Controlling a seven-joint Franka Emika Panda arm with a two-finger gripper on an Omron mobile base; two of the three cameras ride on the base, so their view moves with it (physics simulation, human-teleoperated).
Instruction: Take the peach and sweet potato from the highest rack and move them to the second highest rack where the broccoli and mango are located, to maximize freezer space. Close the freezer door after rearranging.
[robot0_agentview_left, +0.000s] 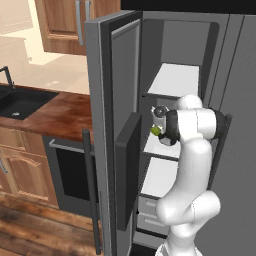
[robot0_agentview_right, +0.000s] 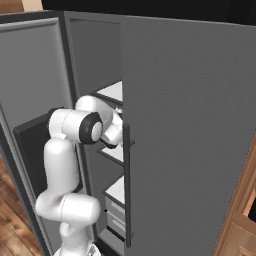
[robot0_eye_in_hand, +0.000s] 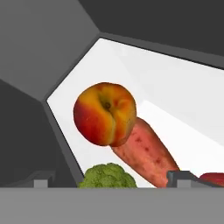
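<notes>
The freezer door (robot0_agentview_left: 107, 125) stands open beside the wooden bench (robot0_agentview_left: 52, 112). On the white rack (robot0_eye_in_hand: 175, 100), the sweet potato (robot0_eye_in_hand: 146, 153) lies touching the peach (robot0_eye_in_hand: 105, 113), with the broccoli (robot0_eye_in_hand: 107, 177) just in front. The tool (robot0_eye_in_hand: 109, 180) points at them; I cannot tell its spread.
</notes>
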